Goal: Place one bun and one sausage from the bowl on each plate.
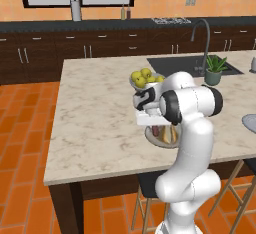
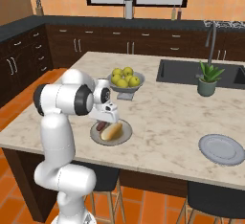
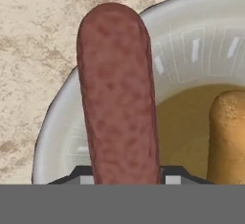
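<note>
Right now our gripper [image 3: 125, 180] has its fingers closed partway around one end of the sausage [image 3: 118, 94], which runs up from between the fingertips in the hand view. The dark tips sit on either side of it, so we judge it held, though the contact itself lies at the very bottom edge of that view.

Under the sausage lies a round dish with a pale rim [image 3: 52, 122] and a brownish floor, and a bun [image 3: 228, 137] rests in it to the right. In the right base view that same dish [image 2: 125, 137] sits on the near edge of the marble island [image 2: 167, 113], just past the robot's hand, with the bun [image 2: 111, 131] in it and a dark sausage end over it. We can't tell whether this is the serving bowl or a plate.

An empty grey plate [image 2: 221, 149] lies well apart to the right, near the island's edge. The footed bowl of yellow-green fruit [image 2: 125, 80] stands just beyond the hand.

To do this step well, we'd keep the grip steady, since we hold the sausage near one end and it could pivot. We'd travel level and clear of the bun and the rim, then release low over the plate's middle so it doesn't roll off.
</note>
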